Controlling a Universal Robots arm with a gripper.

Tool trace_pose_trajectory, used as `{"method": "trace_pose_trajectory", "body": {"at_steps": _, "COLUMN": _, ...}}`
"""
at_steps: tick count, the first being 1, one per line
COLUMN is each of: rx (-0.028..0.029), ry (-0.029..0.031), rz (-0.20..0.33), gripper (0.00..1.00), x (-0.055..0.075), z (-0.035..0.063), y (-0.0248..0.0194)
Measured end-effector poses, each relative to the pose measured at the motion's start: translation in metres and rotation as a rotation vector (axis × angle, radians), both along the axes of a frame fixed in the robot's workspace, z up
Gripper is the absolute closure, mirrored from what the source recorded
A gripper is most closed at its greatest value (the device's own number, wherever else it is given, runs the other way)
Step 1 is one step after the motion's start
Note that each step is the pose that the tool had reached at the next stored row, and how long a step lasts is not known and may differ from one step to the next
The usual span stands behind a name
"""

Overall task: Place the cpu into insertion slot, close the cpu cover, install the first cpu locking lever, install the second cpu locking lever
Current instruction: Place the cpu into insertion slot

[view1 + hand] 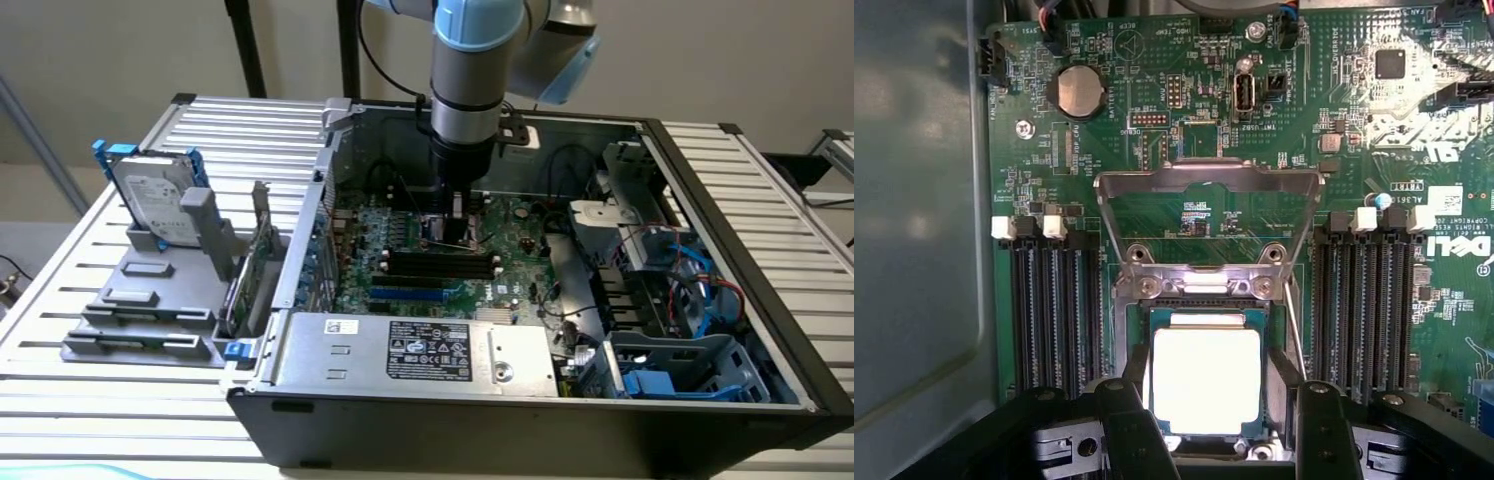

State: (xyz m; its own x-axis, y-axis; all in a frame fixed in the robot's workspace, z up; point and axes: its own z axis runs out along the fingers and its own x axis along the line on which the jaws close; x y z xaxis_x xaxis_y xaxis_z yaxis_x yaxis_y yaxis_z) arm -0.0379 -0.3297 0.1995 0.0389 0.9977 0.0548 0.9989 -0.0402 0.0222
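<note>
The gripper (1210, 405) is hanging with its jaws spread on either side of the cpu (1206, 378), which is lying flat in the insertion slot (1204, 304) near the middle of the green motherboard (1104, 150). Caution: any tilt in the smooth, pale square chip is risking bent socket contacts under the thin stamped-metal cpu cover (1209, 180), hinged open.

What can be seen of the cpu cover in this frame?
The cpu cover is a silvery bare-metal frame with a large central window, through which the green board shows. It is swung open, hinged at one edge of the insertion slot, with its free end pointing away from the socket. The cpu lies in the slot, uncovered. Nothing touches the cover except its hinge.
</note>
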Motion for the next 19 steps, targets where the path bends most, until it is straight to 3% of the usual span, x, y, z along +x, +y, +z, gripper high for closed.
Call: {"method": "trace_pose_trajectory", "body": {"at_steps": 19, "rx": -0.0024, "ry": 0.0, "rz": 0.0, "gripper": 0.44, "x": 0.0, "z": -0.0013, "y": 0.0008}}
